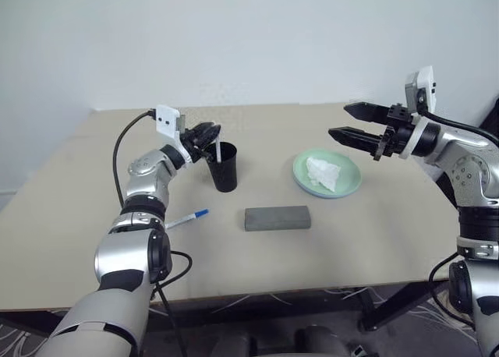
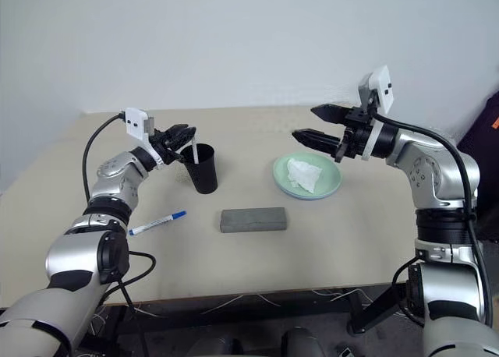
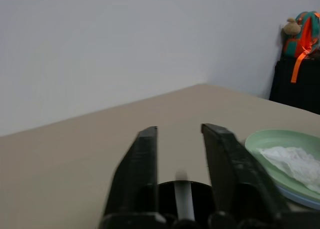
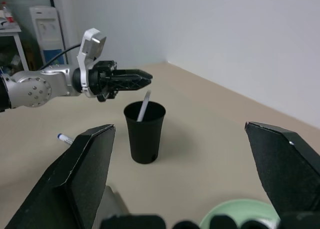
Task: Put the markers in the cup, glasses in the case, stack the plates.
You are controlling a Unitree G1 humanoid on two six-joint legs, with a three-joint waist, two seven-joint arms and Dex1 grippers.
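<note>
Cup (image 1: 223,167) stands on the counter (image 1: 70,217) directly under the left jaws (image 1: 207,133), which are parted with nothing between them; one marker (image 4: 144,106) leans inside the cup, its white end poking above the rim just below those jaws; the blue-capped marker (image 1: 186,218) lies on the counter well in front of them; right jaws (image 1: 348,121) hang wide open and empty above the green plate (image 1: 349,178) with a crumpled tissue (image 1: 323,173); the gray case (image 1: 277,217) lies between both jaws, lower down.
</note>
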